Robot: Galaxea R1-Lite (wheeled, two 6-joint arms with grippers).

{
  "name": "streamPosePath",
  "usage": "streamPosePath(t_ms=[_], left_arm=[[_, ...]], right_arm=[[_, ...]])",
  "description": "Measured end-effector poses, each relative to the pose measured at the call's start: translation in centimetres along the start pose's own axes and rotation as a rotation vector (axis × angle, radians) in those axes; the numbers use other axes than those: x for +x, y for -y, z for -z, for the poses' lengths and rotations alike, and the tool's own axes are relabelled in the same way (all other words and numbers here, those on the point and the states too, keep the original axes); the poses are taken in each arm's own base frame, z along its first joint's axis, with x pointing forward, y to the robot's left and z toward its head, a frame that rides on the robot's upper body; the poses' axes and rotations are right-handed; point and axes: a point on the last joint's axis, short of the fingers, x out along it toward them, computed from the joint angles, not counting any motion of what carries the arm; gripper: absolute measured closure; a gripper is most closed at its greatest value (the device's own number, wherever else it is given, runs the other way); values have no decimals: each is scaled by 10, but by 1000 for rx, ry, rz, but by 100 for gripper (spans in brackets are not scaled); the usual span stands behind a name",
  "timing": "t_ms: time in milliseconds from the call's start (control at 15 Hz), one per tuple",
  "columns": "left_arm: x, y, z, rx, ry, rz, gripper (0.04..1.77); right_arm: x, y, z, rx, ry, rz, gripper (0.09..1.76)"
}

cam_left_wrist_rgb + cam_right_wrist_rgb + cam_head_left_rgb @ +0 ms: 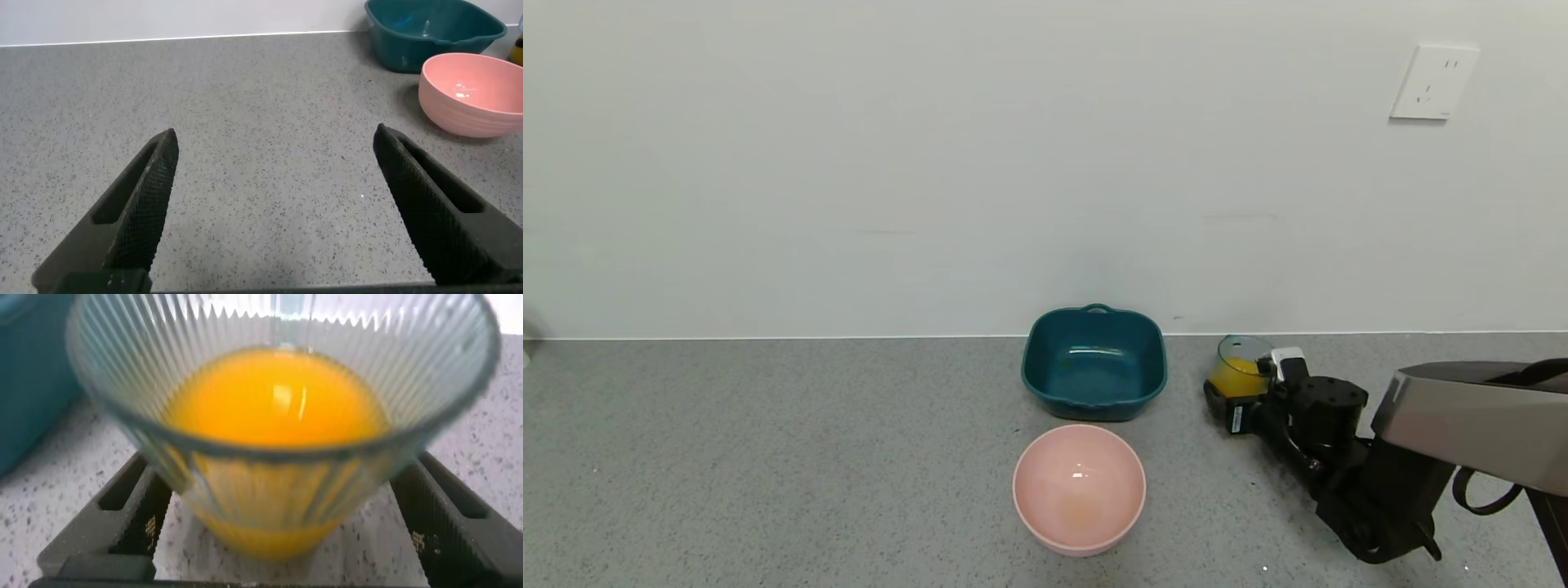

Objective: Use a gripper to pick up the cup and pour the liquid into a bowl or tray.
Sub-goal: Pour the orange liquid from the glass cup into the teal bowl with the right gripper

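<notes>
The right claw [1232, 400], at the right of the head view, is sitting with fingers spread on either side of the small ribbed translucent plastic cup [1239, 367] of opaque orange liquid [274, 404], not visibly pressing it. The grasp seems to be in hand; next comes closing, lifting and tipping over the dark teal rounded-square dish [1094, 361] just left. Finger contact is hard to judge. The left claw [274, 196] is hovering wide over the grey speckled bench [768, 457].
</notes>
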Motion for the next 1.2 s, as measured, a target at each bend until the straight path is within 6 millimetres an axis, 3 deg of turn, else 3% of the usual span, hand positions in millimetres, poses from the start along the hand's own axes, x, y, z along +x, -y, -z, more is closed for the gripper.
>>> streamPosePath(t_ms=[933,1067,1200], left_arm=[[0,0,0,0,0,0,9],[0,0,0,0,0,0,9],[0,0,0,0,0,0,9]], right_arm=[[14,0,-4,2,23,15,14],[14,0,-4,2,21,14,41],[14,0,-4,0,13,15,46]])
